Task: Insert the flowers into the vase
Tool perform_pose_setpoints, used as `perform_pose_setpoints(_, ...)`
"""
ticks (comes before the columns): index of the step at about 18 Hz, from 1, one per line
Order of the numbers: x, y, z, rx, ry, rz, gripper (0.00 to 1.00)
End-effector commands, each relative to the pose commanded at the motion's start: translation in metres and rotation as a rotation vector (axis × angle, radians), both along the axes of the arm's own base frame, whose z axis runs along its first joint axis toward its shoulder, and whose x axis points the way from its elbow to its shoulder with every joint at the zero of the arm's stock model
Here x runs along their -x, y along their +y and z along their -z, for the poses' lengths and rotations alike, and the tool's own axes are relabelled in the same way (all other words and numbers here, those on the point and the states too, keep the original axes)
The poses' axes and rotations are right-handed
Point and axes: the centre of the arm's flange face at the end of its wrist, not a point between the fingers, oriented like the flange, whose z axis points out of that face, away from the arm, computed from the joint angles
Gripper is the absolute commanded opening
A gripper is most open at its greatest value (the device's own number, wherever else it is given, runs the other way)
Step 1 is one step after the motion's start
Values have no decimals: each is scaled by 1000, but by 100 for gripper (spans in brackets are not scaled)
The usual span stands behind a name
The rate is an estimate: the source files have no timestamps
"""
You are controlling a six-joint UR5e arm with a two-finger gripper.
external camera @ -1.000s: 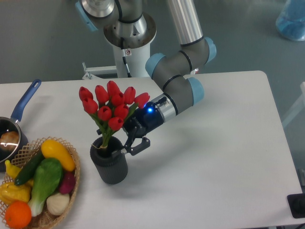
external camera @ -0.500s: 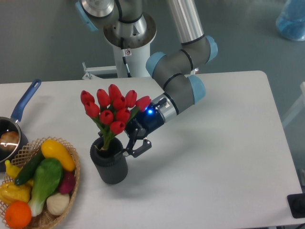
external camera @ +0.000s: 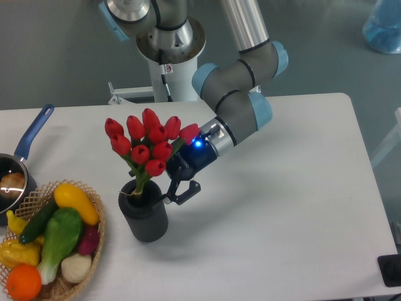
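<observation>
From my screen, the flowers (external camera: 146, 139) are a tight bunch of red tulip buds, about nine of them, with green stems and a leaf or two gathered below the heads. The stems run down into the mouth of the vase (external camera: 144, 216), so the bunch is standing in it, leaning slightly toward the right, with the buds well above the rim. The vase is dark grey, cylindrical, with a thick rim, and it sits upright on the white desk (external camera: 282, 207) just right of the wicker basket (external camera: 94, 241).

The gripper (external camera: 177, 193) hangs just beside the vase's rim on its right, angled down from the arm, with a blue light glowing on the wrist. I see its dark fingers (external camera: 187, 190) spread apart with the tulip stems between them; they are close to the stems but I cannot see them touching.

The basket holds toy produce: a yellow squash (external camera: 75, 202), a green vegetable (external camera: 61, 237), an orange (external camera: 24, 281) and a white garlic bulb (external camera: 76, 267). A blue-handled saucepan (external camera: 19, 169) sits at the left edge of the desk.
</observation>
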Motion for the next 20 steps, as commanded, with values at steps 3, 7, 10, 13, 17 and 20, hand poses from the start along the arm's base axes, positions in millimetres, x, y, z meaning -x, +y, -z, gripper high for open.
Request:
perform_pose_setpoints(3, 0, 0, 4, 26, 13, -1, 87)
perform_pose_setpoints(7, 1, 3, -2, 49, 5, -8, 88)
perform_pose_setpoints(10, 5, 7, -11, 98, -5, -25, 90)
perform_pose_setpoints(13, 0, 10, -10, 115, -8, -19, 97)
perform_pose_setpoints(17, -1, 10, -9, 112, -10, -18, 99)
perform_pose_setpoints(20, -1, 9, -7, 107, -11, -17, 99)
